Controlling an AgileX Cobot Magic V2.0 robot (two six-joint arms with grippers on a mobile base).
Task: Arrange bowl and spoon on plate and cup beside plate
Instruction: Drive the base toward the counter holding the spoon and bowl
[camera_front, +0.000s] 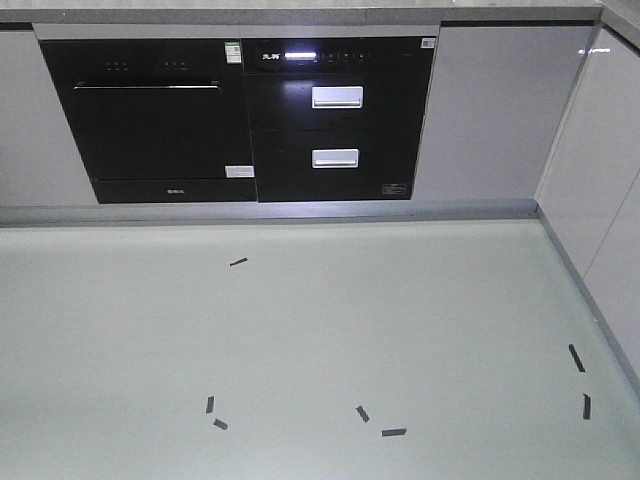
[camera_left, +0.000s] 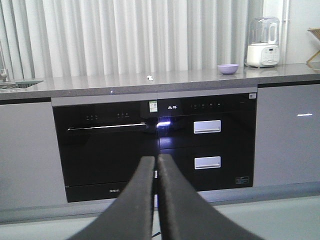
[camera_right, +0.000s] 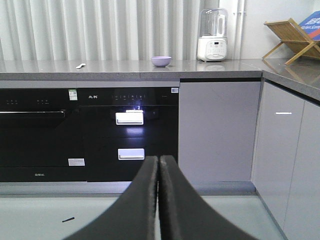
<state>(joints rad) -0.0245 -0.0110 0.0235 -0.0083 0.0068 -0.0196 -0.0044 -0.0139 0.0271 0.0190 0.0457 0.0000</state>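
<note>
A small lavender bowl (camera_left: 228, 69) (camera_right: 161, 61) stands far off on the grey countertop (camera_left: 150, 82). A small pale spoon (camera_left: 149, 77) (camera_right: 80, 65) lies on the same countertop, to the bowl's left. The plate and the cup are out of view. My left gripper (camera_left: 156, 162) is shut with nothing between its dark fingers, pointing at the black oven front, far from the bowl. My right gripper (camera_right: 158, 162) is also shut and holds nothing, aimed at the cabinet fronts. Neither gripper shows in the front view.
Black built-in appliances (camera_front: 240, 120) with white drawer handles sit under the counter. A white blender (camera_right: 212, 35) stands right of the bowl, a wooden rack (camera_right: 292, 40) at the corner. The pale floor (camera_front: 300, 340) carries several black tape marks. White cabinets (camera_front: 610, 200) run along the right.
</note>
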